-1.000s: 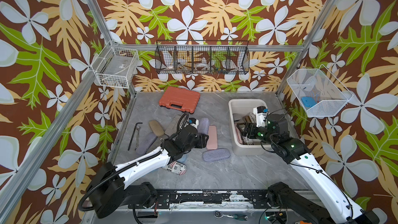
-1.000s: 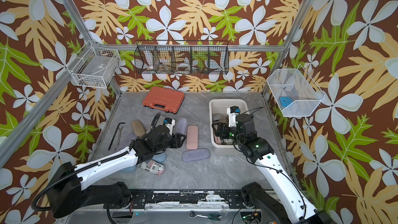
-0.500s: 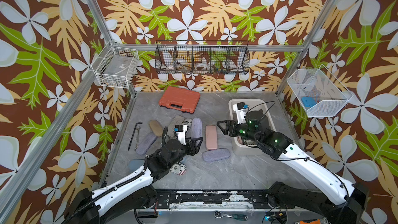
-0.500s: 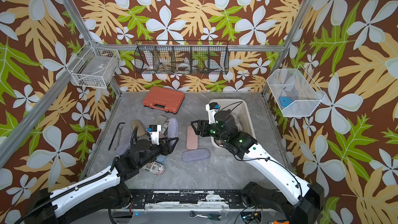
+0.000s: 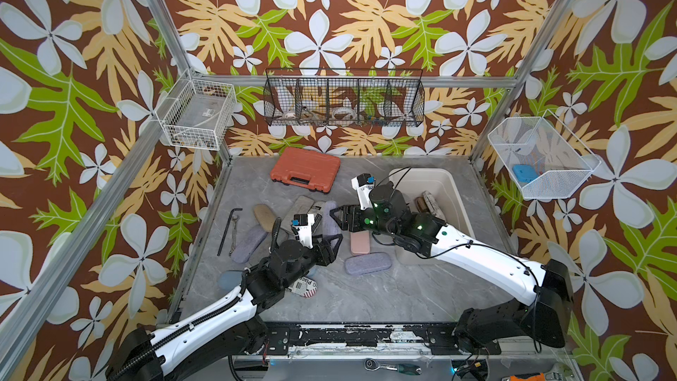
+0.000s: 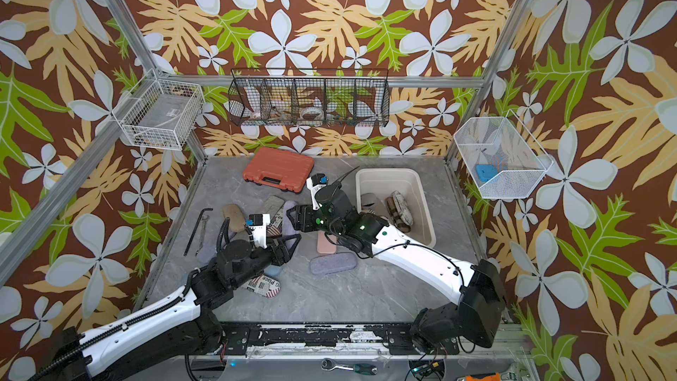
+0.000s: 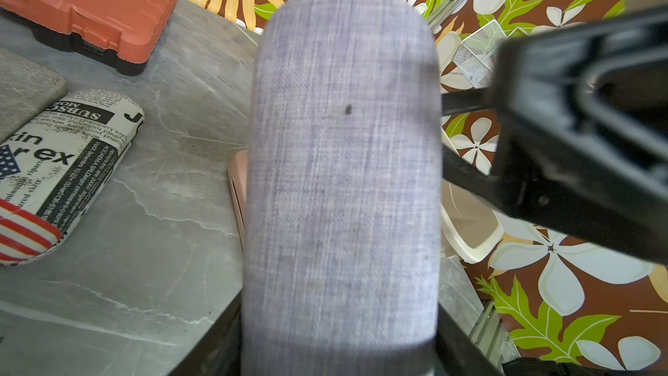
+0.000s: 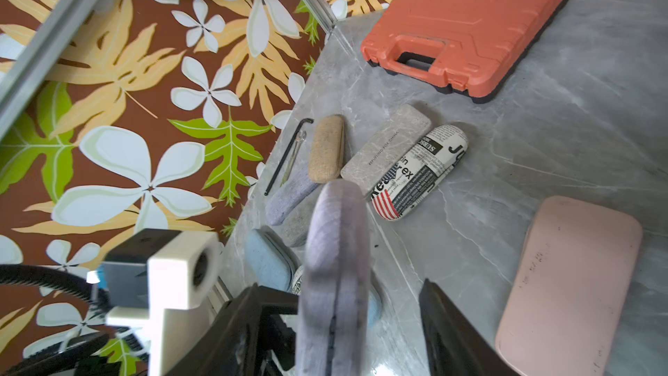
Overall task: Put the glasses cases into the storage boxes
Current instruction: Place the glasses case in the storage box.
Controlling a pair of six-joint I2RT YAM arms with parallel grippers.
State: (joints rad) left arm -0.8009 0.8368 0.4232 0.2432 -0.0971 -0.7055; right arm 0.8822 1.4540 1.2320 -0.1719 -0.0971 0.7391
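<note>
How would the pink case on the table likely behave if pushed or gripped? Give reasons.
The pink case lies flat with a broad face, so it would probably slide, not roll. Its crisp, even outline suggests a stiff shell.

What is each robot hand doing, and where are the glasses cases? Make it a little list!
Left gripper: shut on the lavender case
Right gripper: open, jaws either side of that case
Cream tub: woven case and others inside
On the table: pink case, newspaper case, tan case, more
Not a glasses case: orange toolcase
</note>
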